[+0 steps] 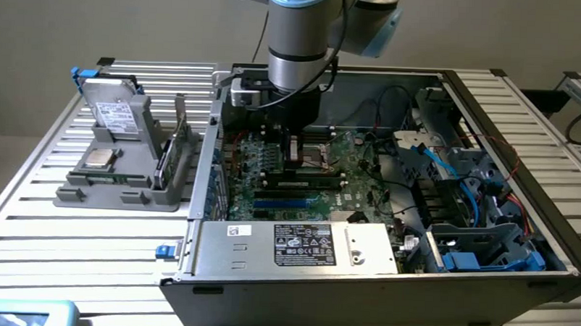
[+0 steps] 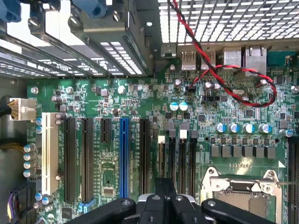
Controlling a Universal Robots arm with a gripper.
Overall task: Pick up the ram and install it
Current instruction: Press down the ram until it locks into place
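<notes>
A thin dark-green strip that looks like the ram [image 1: 172, 155] stands on edge in the grey holder [image 1: 125, 193], left of the computer case in the exterior view. My gripper [image 1: 301, 162] is down inside the open case, just above the green motherboard [image 1: 270, 178]. In the wrist view the gripper [image 2: 165, 186] is shut, with its dark tips together over the near end of the black memory slots [image 2: 180, 156]. One of those slots already holds a memory module. I cannot tell whether anything thin is pinched between the tips.
The holder also carries a boxy silver drive [image 1: 113, 117] and a square silver processor chip [image 1: 102, 157]. Inside the case are the processor socket [image 2: 243, 196], a blue slot [image 2: 124, 156], red-black wires [image 2: 224, 77], the power supply [image 1: 302, 244] and blue cables [image 1: 445, 165].
</notes>
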